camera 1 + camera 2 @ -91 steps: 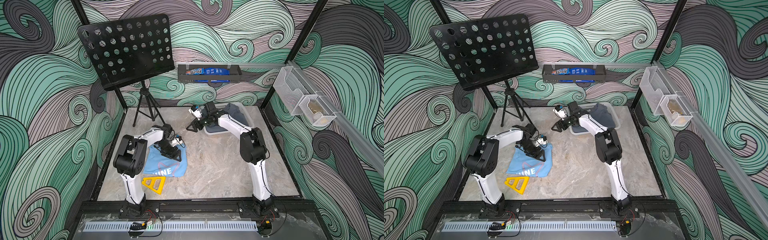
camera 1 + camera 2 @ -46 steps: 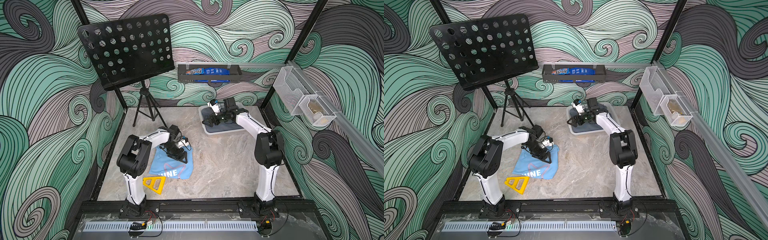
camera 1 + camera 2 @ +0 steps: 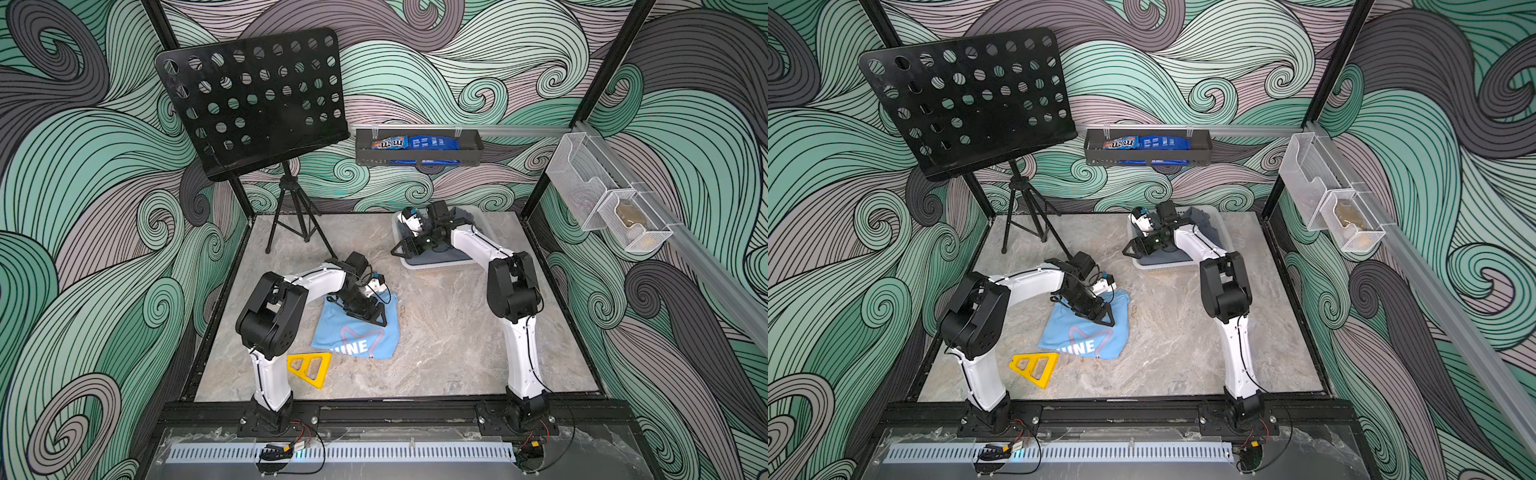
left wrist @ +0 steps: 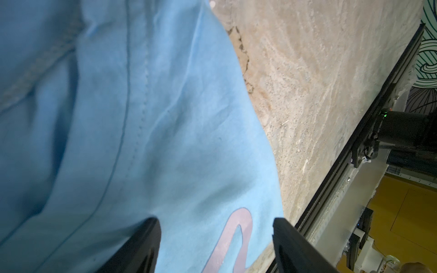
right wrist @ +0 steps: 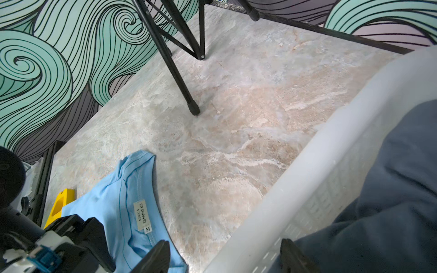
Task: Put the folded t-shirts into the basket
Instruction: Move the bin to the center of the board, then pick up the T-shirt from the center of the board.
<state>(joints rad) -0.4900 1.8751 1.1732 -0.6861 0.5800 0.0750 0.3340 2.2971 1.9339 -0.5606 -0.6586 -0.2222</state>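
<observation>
Yellow triangle lies nearest on the surface; just behind it the light blue t-shirt lies under the left hand, fingers apart. Farther back the right hand, fingers apart and empty, hangs over the rim of the white basket, grey t-shirt inside.

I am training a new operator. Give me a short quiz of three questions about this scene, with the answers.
1. True or false: the light blue t-shirt lies inside the basket.
2. Which shirt shows in the basket? A: grey t-shirt; B: yellow; C: purple.
3. Which gripper hangs over the light blue t-shirt?
Key: 1 false; 2 A; 3 the left gripper.
</observation>
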